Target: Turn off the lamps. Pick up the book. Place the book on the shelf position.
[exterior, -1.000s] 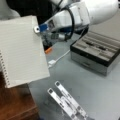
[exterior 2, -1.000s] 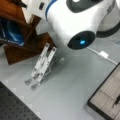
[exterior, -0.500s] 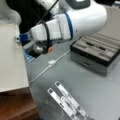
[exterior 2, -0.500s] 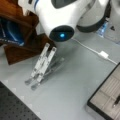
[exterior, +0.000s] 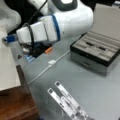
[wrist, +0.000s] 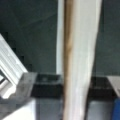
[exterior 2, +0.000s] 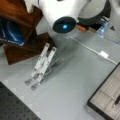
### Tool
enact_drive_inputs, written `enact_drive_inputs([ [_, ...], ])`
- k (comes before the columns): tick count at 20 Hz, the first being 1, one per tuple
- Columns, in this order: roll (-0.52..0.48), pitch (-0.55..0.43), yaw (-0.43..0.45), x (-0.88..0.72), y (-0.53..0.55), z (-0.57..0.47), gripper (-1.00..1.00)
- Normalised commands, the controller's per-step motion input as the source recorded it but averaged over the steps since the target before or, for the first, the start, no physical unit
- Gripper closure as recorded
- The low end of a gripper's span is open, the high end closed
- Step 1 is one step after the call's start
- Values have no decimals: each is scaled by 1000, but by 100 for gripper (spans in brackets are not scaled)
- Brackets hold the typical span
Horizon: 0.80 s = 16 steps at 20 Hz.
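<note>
A Franka arm (exterior: 62, 22) reaches across the grey table toward a front view's left, midway through the placing step. The book (exterior: 7, 67) is held upright at that view's left edge, over the dark reddish-brown wooden block (exterior: 17, 107) whose top is the shelf position. Whether it already rests on the wood or hangs just above it cannot be told. In the wrist view the gripper (wrist: 75, 86) has the book's pale edge (wrist: 82, 37) running straight up between its jaws, and the fingers appear clenched on it. Finishing this step calls, by the look of it, for the book to be upright and fully borne by the block before the grip is eased. A second ago the book was tilted, higher in the view, with its wire coils showing. Now it sits lower and further left, and the arm has swung down and leftward with it. The silver folding stand (exterior: 66, 102), the grey case (exterior: 97, 55) and the white cable (exterior: 50, 63) lie where they did.
</note>
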Motion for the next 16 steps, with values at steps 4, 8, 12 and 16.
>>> enact_drive_inputs([
  [4, -99, -123, 285, -268, 36, -19, 100],
  [8, -84, -162, 271, -204, -7, -97, 100],
  [12, -78, -168, 245, -209, -14, -149, 100],
  [16, -58, -184, 206, -242, -16, -209, 100],
])
